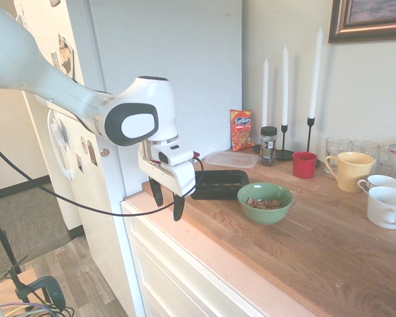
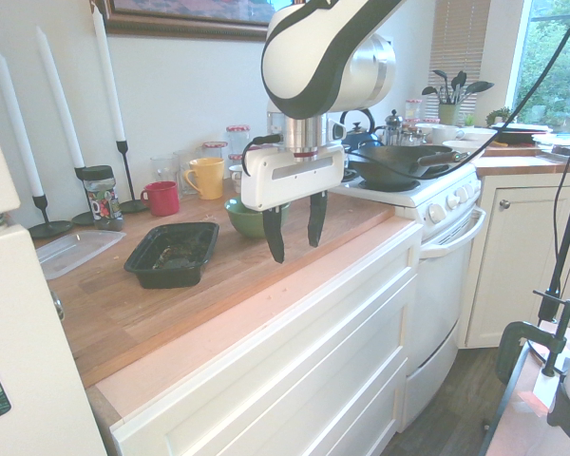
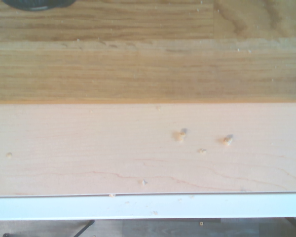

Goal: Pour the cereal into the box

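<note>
Claw open and empty above the worktop edge — cereal not yet picked up.

First exterior view: claw (image 1: 168, 200) hangs open, empty; cereal (image 1: 263, 203) sits in the green bowl (image 1: 264, 210) beside the box (image 1: 219, 184). Second exterior view: box long axis runs away from the worktop edge — a misaligned tilt may spill cereal. Wrist view: bare worktop (image 3: 148, 74), crumbs only.

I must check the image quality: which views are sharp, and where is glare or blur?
First exterior view: bright, washed-out wall, green bowl with cereal sharp. Second exterior view: window overexposed, black box clear. Wrist view: soft focus, crumbs blurred on the countertop.
</note>
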Controlling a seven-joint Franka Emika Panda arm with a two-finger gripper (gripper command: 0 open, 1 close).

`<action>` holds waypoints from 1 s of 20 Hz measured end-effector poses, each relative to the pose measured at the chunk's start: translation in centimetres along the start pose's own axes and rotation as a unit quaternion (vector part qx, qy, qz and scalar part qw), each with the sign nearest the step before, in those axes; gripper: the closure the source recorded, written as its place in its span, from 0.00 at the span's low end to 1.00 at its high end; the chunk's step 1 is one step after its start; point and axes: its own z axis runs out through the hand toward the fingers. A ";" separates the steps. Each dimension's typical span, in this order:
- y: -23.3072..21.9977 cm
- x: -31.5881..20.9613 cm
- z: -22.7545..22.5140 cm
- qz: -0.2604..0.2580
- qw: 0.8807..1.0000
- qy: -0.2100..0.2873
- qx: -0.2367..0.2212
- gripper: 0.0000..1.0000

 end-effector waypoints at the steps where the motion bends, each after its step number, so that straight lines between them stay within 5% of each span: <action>1: 0.0 0.0 0.0 0.000 1.000 0.000 0.000 0.00; 5: -0.2 2.0 -1.6 0.016 1.000 0.009 0.017 0.00; 13: 3.7 14.9 -6.3 0.087 0.994 0.002 0.070 0.00; 20: 4.9 24.9 -2.7 0.129 0.989 -0.016 0.077 0.00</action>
